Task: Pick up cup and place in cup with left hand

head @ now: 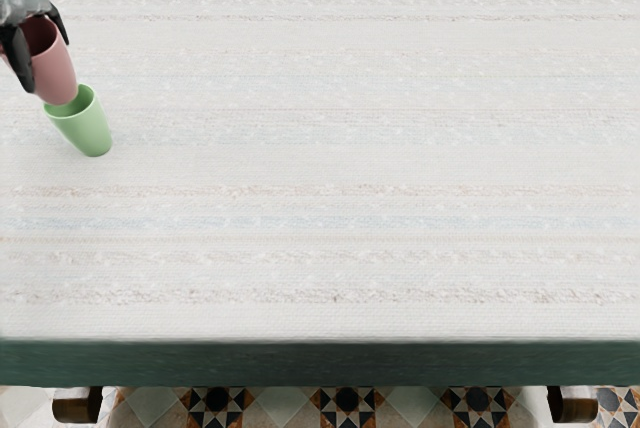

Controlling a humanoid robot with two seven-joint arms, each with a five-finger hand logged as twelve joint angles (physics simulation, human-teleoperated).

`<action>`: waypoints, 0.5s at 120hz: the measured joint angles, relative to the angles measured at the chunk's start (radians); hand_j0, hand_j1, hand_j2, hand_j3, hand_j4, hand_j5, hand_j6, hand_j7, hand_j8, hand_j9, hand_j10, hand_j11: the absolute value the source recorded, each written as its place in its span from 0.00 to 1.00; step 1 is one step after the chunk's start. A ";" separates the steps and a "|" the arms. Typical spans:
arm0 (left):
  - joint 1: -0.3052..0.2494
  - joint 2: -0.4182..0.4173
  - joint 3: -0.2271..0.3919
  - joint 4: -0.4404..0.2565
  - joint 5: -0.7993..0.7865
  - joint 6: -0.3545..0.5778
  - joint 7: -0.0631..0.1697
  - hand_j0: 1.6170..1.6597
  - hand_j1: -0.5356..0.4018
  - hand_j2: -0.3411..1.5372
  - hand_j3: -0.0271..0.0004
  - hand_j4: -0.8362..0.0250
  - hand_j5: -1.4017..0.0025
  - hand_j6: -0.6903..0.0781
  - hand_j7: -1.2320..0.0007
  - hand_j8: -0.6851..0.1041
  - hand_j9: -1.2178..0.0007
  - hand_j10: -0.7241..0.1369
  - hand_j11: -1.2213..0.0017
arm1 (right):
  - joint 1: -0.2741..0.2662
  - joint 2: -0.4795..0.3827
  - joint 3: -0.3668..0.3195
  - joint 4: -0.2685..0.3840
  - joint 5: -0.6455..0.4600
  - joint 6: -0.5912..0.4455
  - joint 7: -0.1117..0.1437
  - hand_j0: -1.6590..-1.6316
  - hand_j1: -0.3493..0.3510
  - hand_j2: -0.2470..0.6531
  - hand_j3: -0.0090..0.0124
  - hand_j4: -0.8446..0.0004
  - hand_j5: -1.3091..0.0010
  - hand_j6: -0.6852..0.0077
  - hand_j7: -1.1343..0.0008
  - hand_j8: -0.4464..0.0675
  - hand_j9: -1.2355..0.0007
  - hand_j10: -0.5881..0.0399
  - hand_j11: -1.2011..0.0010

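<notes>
- Head view: left hand [22, 6] is partly closed around the pink cup [56, 70], dark fingers against opposite sides of the wall. Reads as a real hold, not a hover.
- Pink cup is at the picture's left edge, mouth up, base over the mouth of the green cup [88, 130]. Can't tell if the base is just above the rim or slightly inside.
- Handling, my guess: light, stiff wall, smooth enough to slip if the squeeze is weak. Plastic or ceramic, can't tell – treat as breakable.
- Where to hold: high on the wall, near the rim, as now. Keeps the lower part free to go in. Fingers lower down would hit the other rim.
- Containers: green cup stands on the table [350, 168], nothing visible in the part of its inside that shows. Pink cup's inside is dark, no contents seen.
- Next, I'd say: centre, lower straight, then let go. Risk – base catches the green rim and tips it.
</notes>
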 joint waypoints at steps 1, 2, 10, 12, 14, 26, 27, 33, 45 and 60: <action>0.000 -0.001 0.001 0.000 0.000 0.000 0.000 0.84 0.47 0.25 0.99 0.44 0.58 0.49 0.51 0.46 0.49 0.34 0.49 | 0.000 0.000 0.000 0.000 0.000 0.000 0.000 0.04 0.04 0.27 0.42 0.97 0.98 0.95 0.97 0.82 0.97 0.90 0.97; 0.000 0.000 0.001 0.001 0.000 0.001 0.000 0.84 0.47 0.25 0.99 0.44 0.58 0.48 0.51 0.46 0.49 0.34 0.49 | 0.000 0.000 0.000 0.000 0.000 0.000 0.000 0.04 0.04 0.27 0.42 0.97 0.98 0.95 0.97 0.82 0.97 0.90 0.97; 0.005 -0.016 0.006 0.004 0.004 0.002 0.000 0.84 0.48 0.25 0.99 0.44 0.58 0.48 0.51 0.46 0.49 0.33 0.50 | 0.000 0.000 0.000 0.000 0.000 0.000 0.000 0.04 0.04 0.27 0.42 0.97 0.98 0.95 0.97 0.82 0.97 0.90 0.97; 0.004 -0.021 0.007 0.005 0.003 0.003 0.000 0.84 0.49 0.24 0.99 0.44 0.58 0.47 0.51 0.45 0.49 0.33 0.50 | 0.000 0.000 0.000 0.000 0.000 0.000 0.000 0.04 0.04 0.27 0.42 0.97 0.98 0.95 0.97 0.82 0.97 0.90 0.97; 0.005 -0.024 0.007 0.008 0.004 0.003 0.000 0.85 0.49 0.24 0.99 0.44 0.58 0.47 0.51 0.45 0.49 0.33 0.50 | 0.000 0.000 0.000 0.000 0.000 0.000 0.000 0.04 0.04 0.27 0.42 0.97 0.98 0.95 0.97 0.82 0.97 0.90 0.97; 0.002 -0.038 0.009 0.030 0.004 0.005 0.000 0.86 0.51 0.22 0.99 0.44 0.58 0.45 0.51 0.43 0.50 0.33 0.50 | 0.000 0.000 0.000 0.000 0.000 0.000 0.000 0.04 0.04 0.27 0.42 0.97 0.98 0.95 0.97 0.82 0.97 0.90 0.97; 0.002 -0.038 0.009 0.032 0.004 0.005 0.000 0.86 0.51 0.22 0.99 0.44 0.58 0.45 0.51 0.43 0.50 0.33 0.50 | 0.000 0.000 0.000 0.000 0.000 0.000 0.000 0.04 0.04 0.27 0.42 0.97 0.98 0.95 0.97 0.82 0.97 0.90 0.97; 0.003 -0.057 0.010 0.045 0.006 0.001 0.000 0.86 0.50 0.22 0.99 0.44 0.58 0.46 0.51 0.44 0.50 0.33 0.50 | 0.000 0.000 -0.001 0.000 0.000 0.000 0.000 0.04 0.04 0.27 0.42 0.97 0.98 0.95 0.97 0.82 0.97 0.90 0.97; 0.001 -0.070 0.010 0.069 0.005 -0.002 0.000 0.86 0.50 0.22 0.99 0.44 0.58 0.46 0.51 0.44 0.50 0.33 0.50 | 0.000 0.000 0.000 0.000 0.000 0.000 0.000 0.04 0.04 0.27 0.42 0.97 0.98 0.95 0.97 0.82 0.97 0.90 0.97; 0.001 -0.081 0.012 0.099 0.006 -0.005 0.000 0.86 0.50 0.21 0.99 0.44 0.58 0.46 0.51 0.44 0.50 0.33 0.50 | 0.000 0.000 0.000 0.000 0.000 0.000 0.000 0.04 0.04 0.27 0.42 0.97 0.98 0.95 0.97 0.82 0.97 0.90 0.97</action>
